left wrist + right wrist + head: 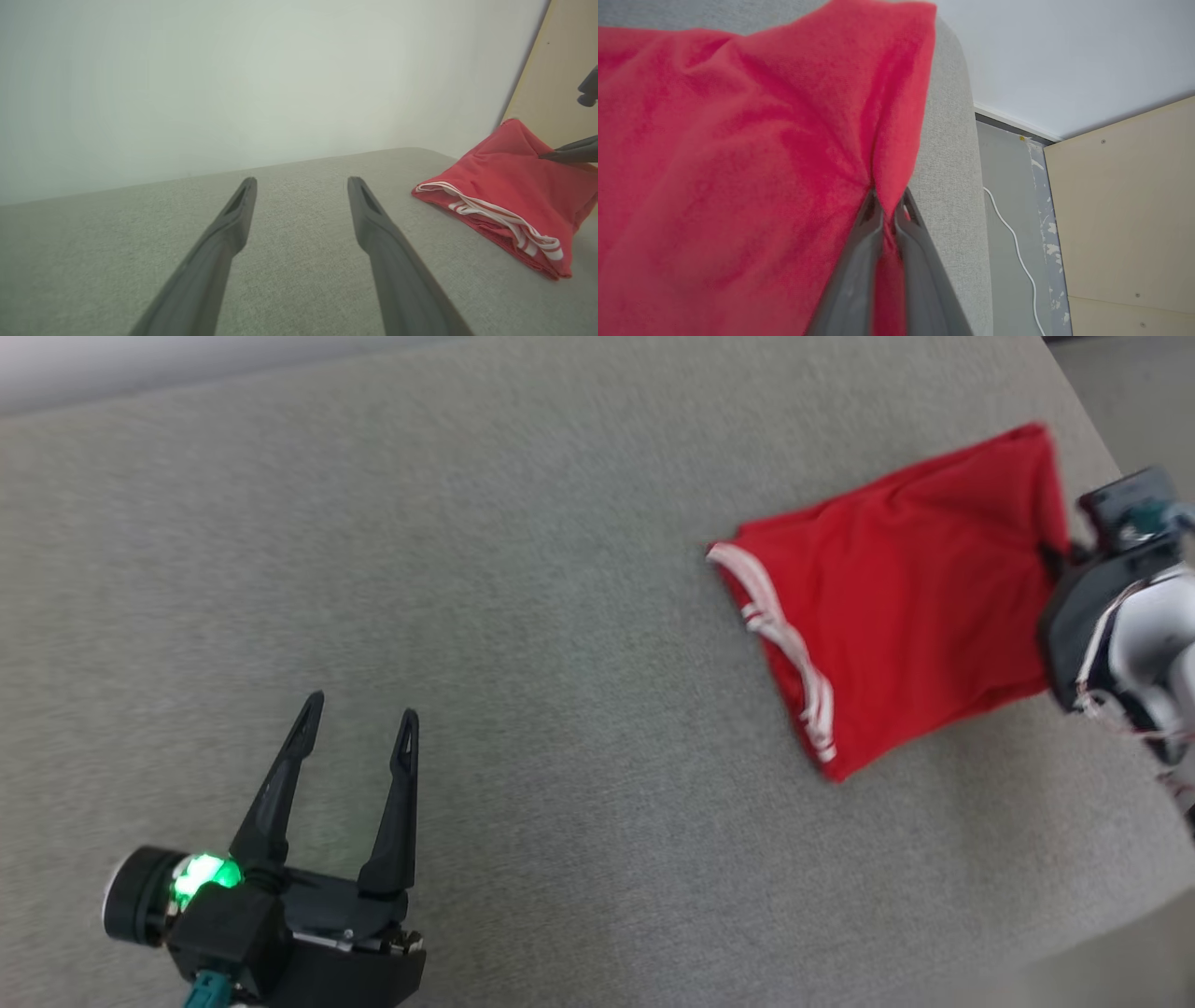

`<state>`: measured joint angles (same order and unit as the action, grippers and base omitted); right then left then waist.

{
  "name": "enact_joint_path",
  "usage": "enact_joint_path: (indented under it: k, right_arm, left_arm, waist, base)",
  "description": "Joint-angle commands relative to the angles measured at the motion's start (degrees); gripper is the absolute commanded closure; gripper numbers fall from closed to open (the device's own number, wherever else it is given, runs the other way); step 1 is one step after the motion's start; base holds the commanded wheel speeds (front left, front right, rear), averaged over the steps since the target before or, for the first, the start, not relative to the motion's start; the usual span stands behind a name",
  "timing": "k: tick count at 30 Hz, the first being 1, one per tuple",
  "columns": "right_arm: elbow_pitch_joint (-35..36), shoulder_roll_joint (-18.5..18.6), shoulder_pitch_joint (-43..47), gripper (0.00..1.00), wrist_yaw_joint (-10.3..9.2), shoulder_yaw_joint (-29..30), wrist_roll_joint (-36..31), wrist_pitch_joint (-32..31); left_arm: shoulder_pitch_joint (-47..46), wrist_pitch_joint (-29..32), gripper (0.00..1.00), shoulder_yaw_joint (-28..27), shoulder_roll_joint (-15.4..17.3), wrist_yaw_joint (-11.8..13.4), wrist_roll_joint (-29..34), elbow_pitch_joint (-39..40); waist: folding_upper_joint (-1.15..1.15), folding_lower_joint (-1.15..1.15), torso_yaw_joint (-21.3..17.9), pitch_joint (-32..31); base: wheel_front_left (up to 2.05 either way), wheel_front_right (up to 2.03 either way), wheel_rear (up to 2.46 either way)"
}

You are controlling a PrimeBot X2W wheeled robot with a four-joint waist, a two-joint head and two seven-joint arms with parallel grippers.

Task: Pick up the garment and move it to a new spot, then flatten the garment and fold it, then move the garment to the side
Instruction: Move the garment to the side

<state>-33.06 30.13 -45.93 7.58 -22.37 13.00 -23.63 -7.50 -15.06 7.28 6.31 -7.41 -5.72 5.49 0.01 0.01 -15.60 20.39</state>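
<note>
No text, label, brand, number or sign can be read in any view; the white stripes (814, 705) on the red garment (896, 597) are plain bands, not lettering.

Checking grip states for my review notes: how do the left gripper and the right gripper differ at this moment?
The left gripper stands wide open; the right gripper is shut. The left gripper holds nothing; the right gripper pinches an edge of the red garment. The left gripper is over the bare grey surface, apart from the garment; the right gripper is at its side. Both are dark and two-fingered.
</note>
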Motion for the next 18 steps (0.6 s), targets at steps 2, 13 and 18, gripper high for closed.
enact_joint_path:
  k: [2,13,18]
  right_arm:
    - [-1.75,1.21,-2.59,1.00,-0.16,0.36,-0.69,2.44]
    - [-8.85,2.38,-7.59,1.00,-0.16,5.59,-3.17,10.76]
    - [-10.62,2.00,-8.48,1.00,-0.16,7.12,-5.34,13.95]
  left_arm:
    - [-1.50,-0.15,0.00,0.51,1.24,-0.02,0.38,0.84]
    - [-4.14,-0.15,0.00,3.34,3.68,-0.07,1.23,3.68]
    - [-5.03,-0.15,0.00,4.25,4.07,-0.08,1.46,4.26]
  waist:
    - [-0.01,-0.01,-5.08,6.49]
    - [-0.01,-0.01,-6.81,11.84]
    - [-0.01,-0.01,-6.86,13.17]
  base:
    - [0.00,0.00,0.00]
    - [0.00,0.00,0.00]
    - [0.00,0.00,0.00]
